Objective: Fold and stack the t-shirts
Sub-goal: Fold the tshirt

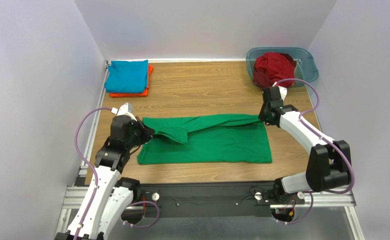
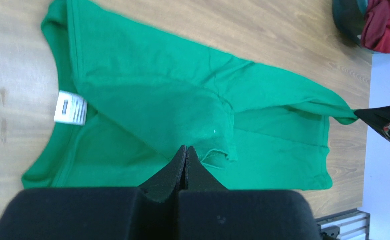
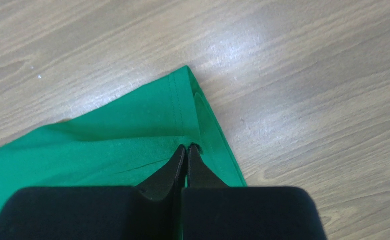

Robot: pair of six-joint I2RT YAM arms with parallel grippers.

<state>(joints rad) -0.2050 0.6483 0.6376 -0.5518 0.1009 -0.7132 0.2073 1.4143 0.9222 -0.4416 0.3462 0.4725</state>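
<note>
**Green shirt mid-fold, both corners pinched**

The bright green cotton t-shirt (image 1: 217, 145) lies spread across the middle of the wooden counter (image 1: 207, 85), its upper edge doubled over toward the lower edge. The left gripper (image 2: 185, 148) is pressed together on a raised fold near the sleeve, apparently pinching it. The right gripper (image 3: 187, 146) is closed on the shirt's hem corner at centre right.

The likely risks:
- The right gripper's hold is thin, right at the corner, so a tug could pull the cloth free.
- Uneven travel of the two arms would skew the fold or bunch the sleeve.

At upper left a folded teal-blue shirt (image 1: 127, 75) rests on a folded orange shirt (image 1: 144, 91). At upper right a crumpled dark red shirt (image 1: 273, 67) sits in the translucent blue-grey plastic tub (image 1: 307, 65).
</note>
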